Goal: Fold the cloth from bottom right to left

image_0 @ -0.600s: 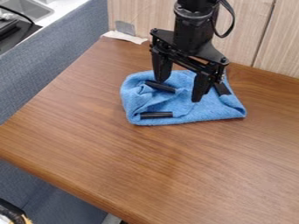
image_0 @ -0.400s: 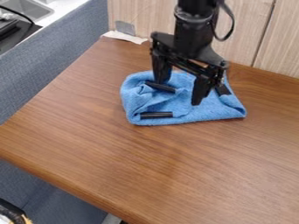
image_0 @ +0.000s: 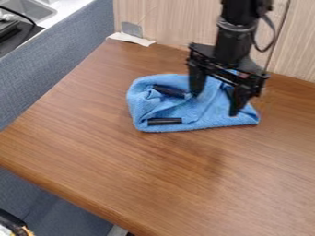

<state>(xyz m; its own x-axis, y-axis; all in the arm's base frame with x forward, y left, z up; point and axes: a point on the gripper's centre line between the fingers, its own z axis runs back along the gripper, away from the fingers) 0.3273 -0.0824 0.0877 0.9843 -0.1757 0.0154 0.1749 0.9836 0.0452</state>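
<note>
Although its left part was bunched and overlapped, the blue, soft-woven cloth (image_0: 209, 118) lay in one irregular spread, its near right corner drawn out to a point.

Item, support: brown wood-grained tabletop (image_0: 141, 170), beneath the cloth and extending well out in front of it.

Item, hand: black two-fingered robot hand (image_0: 215, 104), over the right part of the cloth, fingers spread well apart, with no fabric seen pinched between them. Whether either tip touched the cloth could not be told.

Items, on the cloth: one short black rod-shaped piece (image_0: 164, 121) lying along its near left edge; one dark slender piece (image_0: 168, 91), slanted, on its far left part, among creases.

Condition, done: overlapping layers and a turned-in look at the left of the cloth. Whether these belonged to the requested fold could not be established.

Condition, outstanding: the fold from bottom right to left, judged incomplete, since the near right corner pointed outward on the right instead of lying across the cloth. Seemingly left to do: a grip on that corner, its carry leftward over the middle, release, and perhaps some flattening. The loose pieces on the cloth might have kept the folded layer from lying flat.
</note>
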